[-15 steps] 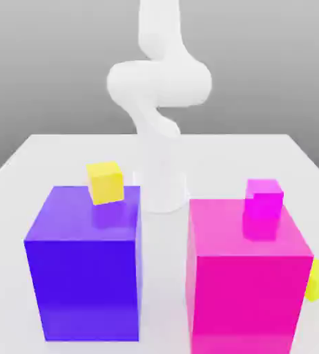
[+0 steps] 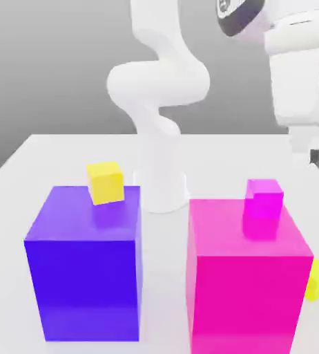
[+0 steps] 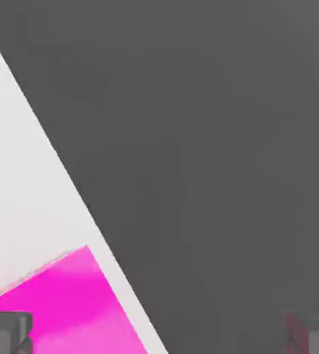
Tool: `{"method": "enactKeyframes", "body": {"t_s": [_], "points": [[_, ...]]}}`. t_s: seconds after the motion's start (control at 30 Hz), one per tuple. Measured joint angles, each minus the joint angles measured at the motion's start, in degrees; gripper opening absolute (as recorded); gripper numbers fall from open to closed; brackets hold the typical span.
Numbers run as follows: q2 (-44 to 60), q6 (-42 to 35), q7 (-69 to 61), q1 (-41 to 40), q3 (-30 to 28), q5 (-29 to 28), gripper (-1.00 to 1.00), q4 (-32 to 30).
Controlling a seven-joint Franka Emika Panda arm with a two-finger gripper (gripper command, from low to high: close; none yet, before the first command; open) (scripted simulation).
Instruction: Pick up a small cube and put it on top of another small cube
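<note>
Gripper [image 2: 307,153] hangs high at the exterior view's right, jaws spread wide, holding nothing. Small magenta cube [image 2: 262,198] sits on top of the large magenta block [image 2: 248,290], below the jaws and toward the view's left. 1 small yellow cube [image 2: 106,182] rests on the large purple block [image 2: 83,276].

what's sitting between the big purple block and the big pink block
In the exterior view, the gap between the big purple block and the big pink block holds bare white table, with the robot's white base behind it.

Small cubes [image 2: 106,182]: three. Large cubes [image 2: 83,276]: two.
</note>
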Motion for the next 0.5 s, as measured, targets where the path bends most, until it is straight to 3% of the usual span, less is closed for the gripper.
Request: {"method": "enactKeyframes", "body": {"t_s": [0.33,0.5], "points": [[20.2,9.2,-27.2,7.8,6.6,0.6,0.0,-4.4],[30.6,16.9,-25.6,11.2,3.1,-4.1,0.0,-3.0]]}}
